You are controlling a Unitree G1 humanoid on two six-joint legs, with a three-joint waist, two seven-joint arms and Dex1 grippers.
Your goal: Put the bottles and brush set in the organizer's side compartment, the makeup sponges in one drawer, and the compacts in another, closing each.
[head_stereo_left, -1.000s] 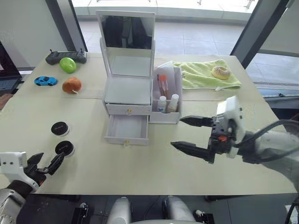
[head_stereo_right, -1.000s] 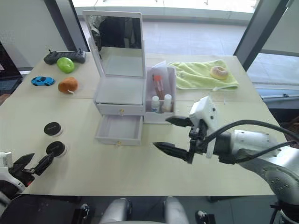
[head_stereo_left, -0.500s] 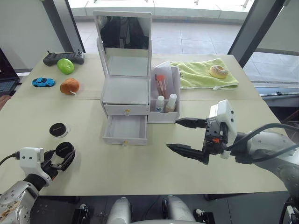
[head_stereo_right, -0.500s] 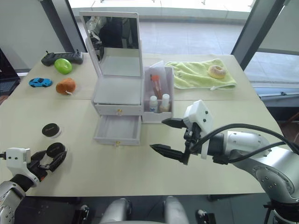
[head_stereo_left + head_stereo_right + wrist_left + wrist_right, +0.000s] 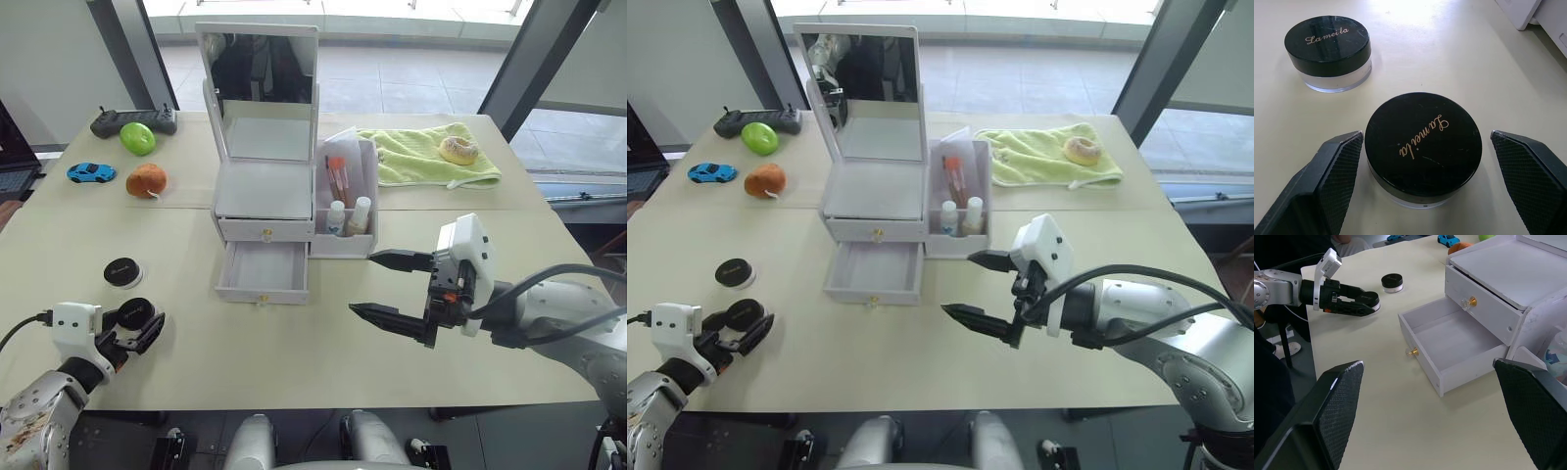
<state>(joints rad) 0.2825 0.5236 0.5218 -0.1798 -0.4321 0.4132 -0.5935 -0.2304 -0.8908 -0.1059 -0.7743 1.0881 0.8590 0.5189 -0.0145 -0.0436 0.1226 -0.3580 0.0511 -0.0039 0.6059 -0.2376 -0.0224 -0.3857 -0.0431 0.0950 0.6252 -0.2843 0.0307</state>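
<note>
Two black-lidded compacts lie on the table's left: one [image 5: 124, 271] stands free, the nearer one [image 5: 1422, 144] sits between the fingers of my left gripper [image 5: 145, 325], which is open and not touching it. The white organizer [image 5: 265, 191] has its upper drawer shut and its lower drawer [image 5: 1449, 347] pulled out and empty. Two small bottles [image 5: 350, 215] and the brush set [image 5: 339, 176] stand in the side compartment. My right gripper [image 5: 362, 283] hovers open to the right of the open drawer, holding nothing. The makeup sponges are out of view.
A green towel [image 5: 421, 157] with a donut [image 5: 458, 150] lies at the back right. At the back left are a black controller [image 5: 132, 119], a green fruit [image 5: 138, 138], an orange fruit [image 5: 147, 180] and a blue toy car [image 5: 90, 172].
My left gripper has come forward from the table's near edge and now straddles the nearer compact. The right gripper has hardly moved. The camera shifted slightly.
</note>
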